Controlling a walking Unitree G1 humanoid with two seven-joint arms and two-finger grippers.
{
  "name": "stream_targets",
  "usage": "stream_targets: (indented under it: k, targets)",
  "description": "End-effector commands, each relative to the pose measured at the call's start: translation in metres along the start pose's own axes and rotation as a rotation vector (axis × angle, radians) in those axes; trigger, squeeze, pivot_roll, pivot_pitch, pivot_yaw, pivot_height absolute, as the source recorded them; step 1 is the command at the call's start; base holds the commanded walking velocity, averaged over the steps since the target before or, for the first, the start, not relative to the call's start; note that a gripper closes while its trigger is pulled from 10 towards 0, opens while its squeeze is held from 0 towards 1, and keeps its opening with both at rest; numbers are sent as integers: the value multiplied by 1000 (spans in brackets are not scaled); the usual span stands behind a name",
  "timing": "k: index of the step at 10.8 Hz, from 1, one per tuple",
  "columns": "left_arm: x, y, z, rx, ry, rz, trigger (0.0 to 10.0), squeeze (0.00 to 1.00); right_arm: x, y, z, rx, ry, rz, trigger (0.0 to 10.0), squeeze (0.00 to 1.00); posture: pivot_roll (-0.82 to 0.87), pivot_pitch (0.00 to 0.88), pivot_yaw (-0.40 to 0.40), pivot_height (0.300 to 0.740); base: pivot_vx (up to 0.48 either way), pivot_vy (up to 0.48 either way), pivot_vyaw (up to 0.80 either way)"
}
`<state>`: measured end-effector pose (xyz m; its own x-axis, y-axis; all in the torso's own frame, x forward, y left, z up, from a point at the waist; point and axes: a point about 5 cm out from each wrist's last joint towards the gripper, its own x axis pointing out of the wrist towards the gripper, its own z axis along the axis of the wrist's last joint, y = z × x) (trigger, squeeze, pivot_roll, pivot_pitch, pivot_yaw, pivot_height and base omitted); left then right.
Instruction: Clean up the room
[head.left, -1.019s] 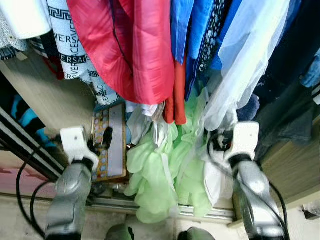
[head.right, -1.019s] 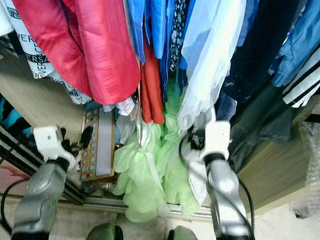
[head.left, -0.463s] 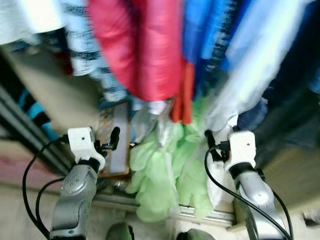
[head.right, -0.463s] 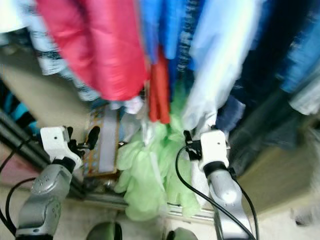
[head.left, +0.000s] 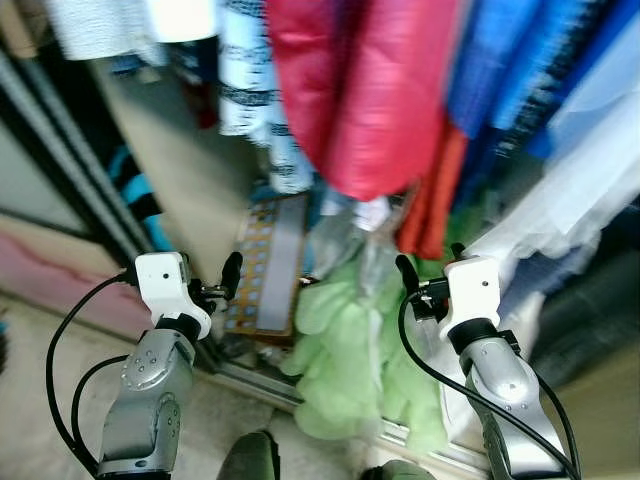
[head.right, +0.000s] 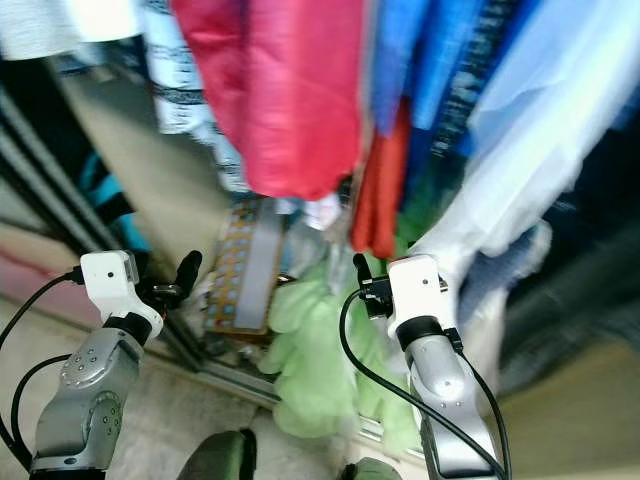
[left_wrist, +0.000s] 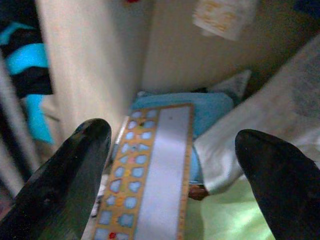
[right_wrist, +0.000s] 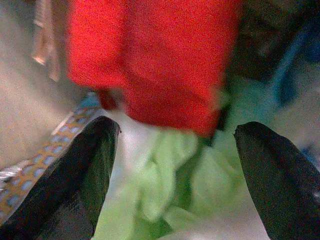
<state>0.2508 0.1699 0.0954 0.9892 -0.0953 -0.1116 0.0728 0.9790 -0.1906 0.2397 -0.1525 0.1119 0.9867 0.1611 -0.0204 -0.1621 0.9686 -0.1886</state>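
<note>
Nearest the robot, both arms are raised before an open wardrobe. The left gripper (head.left: 222, 283) and the right gripper (head.left: 415, 280) are held with their jaws spread wide and nothing between them, as both wrist views confirm.

Just beyond them, at the wardrobe bottom, a pale green garment (head.left: 350, 350) is seen spilling over the sliding-door track (head.left: 250, 378) toward the floor, and this is judged the item to tidy. Beside it, toward the left, a patterned board with a grey centre (head.left: 265, 265) is leaned against the wardrobe's wooden side panel (head.left: 180, 170). Farther back and above, a red jacket (head.left: 370, 90), blue garments (head.left: 510, 70) and a white sheer garment (head.left: 590, 170) are hung close together.

For a clean pick, the green cloth is best approached low by the right gripper, under the hanging hems, and pinched at a thick fold so no hanger is snagged.

The eye views are blurred. In the left wrist view, a light-blue item (left_wrist: 200, 112) lying behind the board is revealed, partly hidden from the head. In the right wrist view, an orange-red hem (right_wrist: 165, 65) is shown hanging directly over the green cloth.
</note>
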Motion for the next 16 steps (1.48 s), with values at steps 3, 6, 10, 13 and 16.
stream_targets:
  k: [3, 6, 10, 13, 16]
  targets:
    - [2, -4, 4, 6, -7, -16, 10000, 0, 0, 4, 7, 8, -25, 42, 10000, 0, -16, 67, 11, 740, 0, 0, 800]
    - [3, -4, 4, -5, -3, -17, 10000, 0, 0, 6, 5, 19, -22, 64, 10000, 0, -19, 67, 12, 740, 0, 0, 800]
    - [5, -5, 4, -2, -9, -5, 10000, 0, 8, 8, 7, 21, -33, 97, 10000, 0, -18, 59, 9, 740, 0, 0, 800]
    - [6, -4, 4, -5, -8, 8, 10000, 0, 15, 10, 9, 24, -44, 105, 10000, 0, -11, 54, 8, 740, 0, 0, 800]
    - [8, -5, 4, -1, -13, 11, 10000, 0, 19, 11, 10, 27, -52, 116, 10000, 0, -7, 48, 7, 740, 0, 0, 800]
